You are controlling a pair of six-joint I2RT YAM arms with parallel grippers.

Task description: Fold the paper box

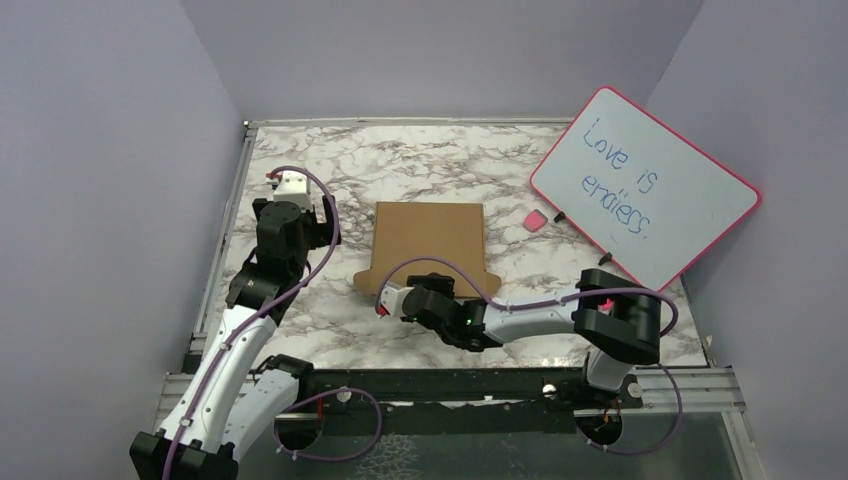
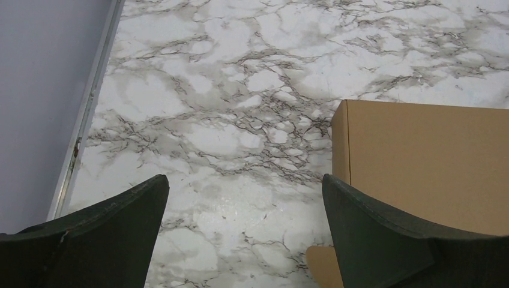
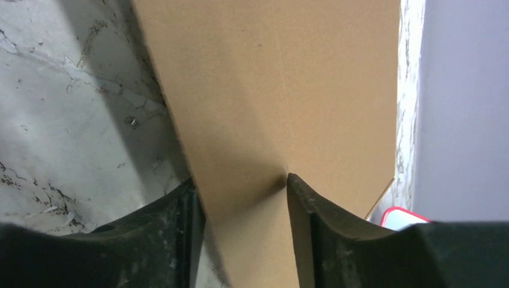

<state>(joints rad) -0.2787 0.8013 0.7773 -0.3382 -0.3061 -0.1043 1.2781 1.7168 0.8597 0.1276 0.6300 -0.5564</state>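
Marble table (image 1: 320, 180) holds whiteboard (image 1: 645, 185), pink block (image 1: 535, 220) near paper box (image 1: 428, 240).

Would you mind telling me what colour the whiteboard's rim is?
Pink, all round the whiteboard; it shows best in the top view.
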